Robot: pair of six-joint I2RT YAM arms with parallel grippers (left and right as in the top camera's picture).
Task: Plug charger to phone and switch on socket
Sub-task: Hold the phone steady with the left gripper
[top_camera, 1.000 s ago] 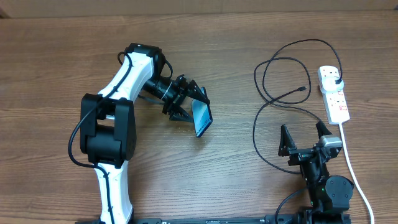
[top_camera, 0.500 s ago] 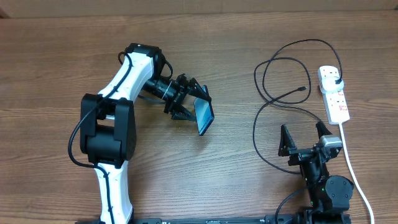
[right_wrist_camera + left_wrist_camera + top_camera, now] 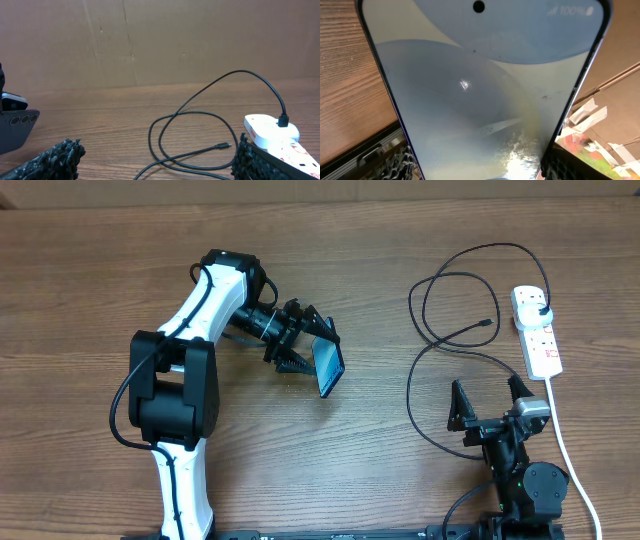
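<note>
Overhead: my left gripper point(image 3: 303, 346) is clamped on the phone point(image 3: 327, 368), held tilted on its long edge, with the lit screen reaching out past the fingertips. My right gripper point(image 3: 489, 402) has its jaws spread wide with nothing between them. The charger point(image 3: 497, 245) loops on the table point(image 3: 80, 280) ahead of those jaws, its tip point(image 3: 490, 323) lying free. Its plug point(image 3: 541, 308) sits in the socket point(image 3: 538, 335), ahead and to the right of them

Left wrist: the phone point(image 3: 480, 90) fills the space between my fingers point(image 3: 400, 162), its screen pale blue

Right wrist: jaws open, the charger point(image 3: 243, 71) curls ahead between them, the socket point(image 3: 272, 131) lies beside the right finger, and the phone point(image 3: 15, 129) is far left, its back showing
</note>
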